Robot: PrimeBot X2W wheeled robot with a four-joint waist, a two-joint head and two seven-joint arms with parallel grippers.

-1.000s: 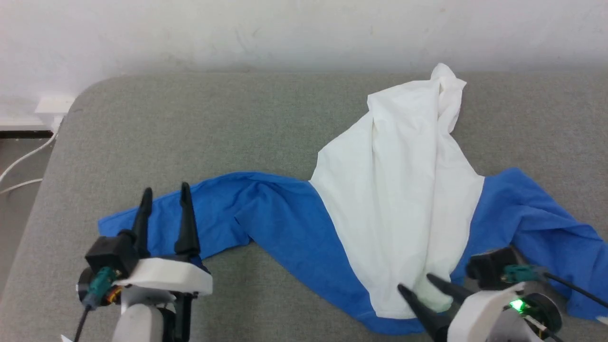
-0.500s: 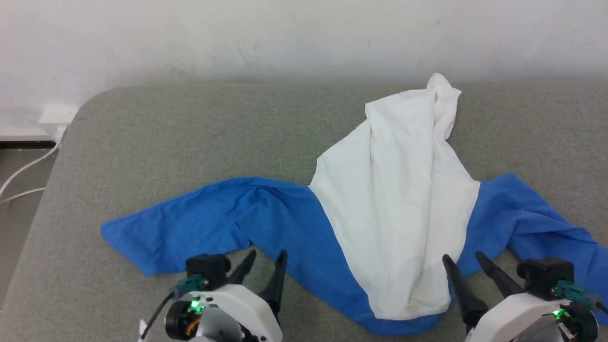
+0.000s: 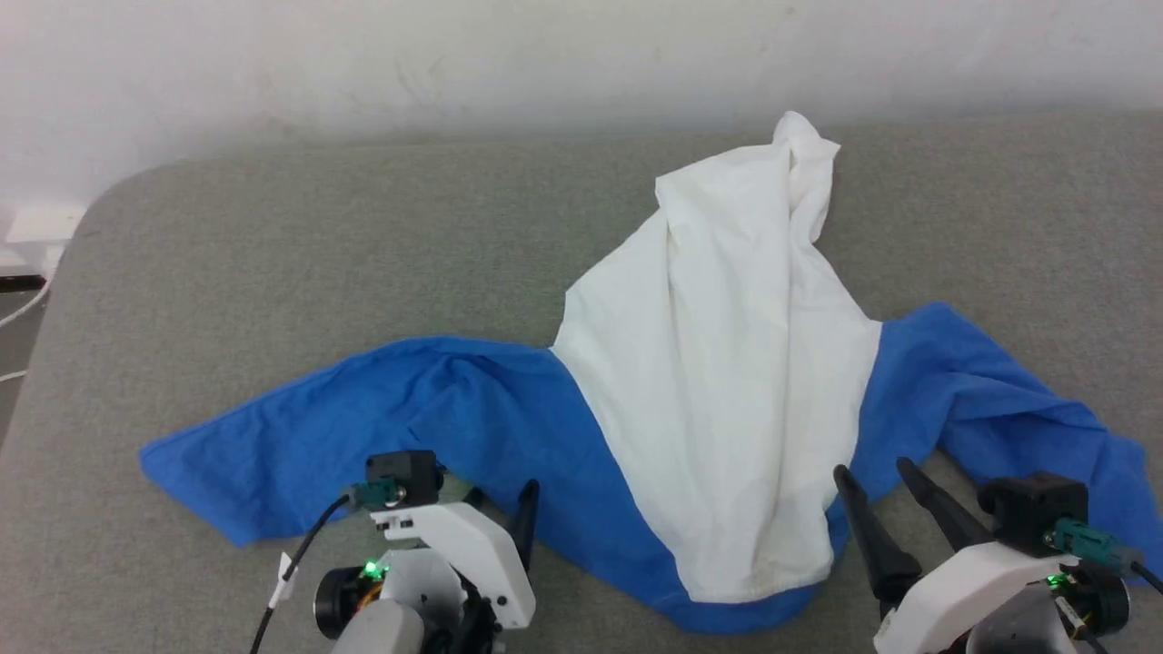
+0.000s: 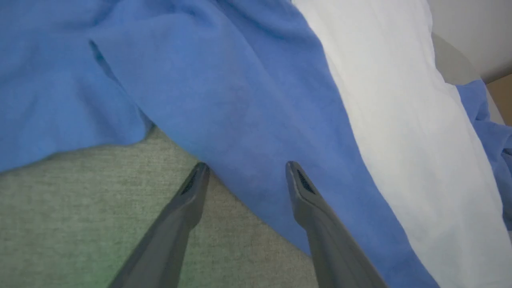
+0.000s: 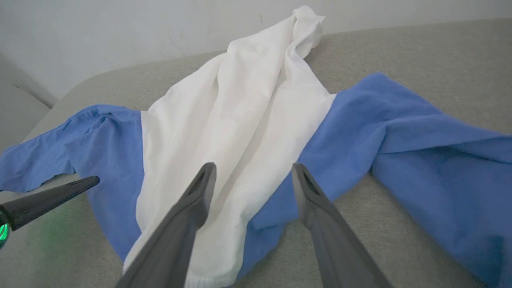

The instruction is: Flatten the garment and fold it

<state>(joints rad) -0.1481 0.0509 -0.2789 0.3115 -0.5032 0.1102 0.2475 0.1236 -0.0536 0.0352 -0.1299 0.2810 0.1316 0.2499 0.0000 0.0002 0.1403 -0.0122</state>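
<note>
Re garment — lies unfolded & rumpled on grey counter, toward its near edge. Shows white body bunched into a long ridge running toward the wall, w/ a twisted peak at far end. Spreads blue sleeves out to left & right, both creased; keeps curved blue band at the end nearest the robot.

Re left gripper — sits low at front-left, fingers spread, nothing between. In left wrist view, has one fingertip over bare counter just beside sleeve edge, the other over blue cloth; can't tell if touching.

Re right gripper — sits at front-right, fingers likewise apart & empty, pointing at seam btwn white body & right sleeve. Also catches one finger of left gripper at left edge of right wrist view.
</note>
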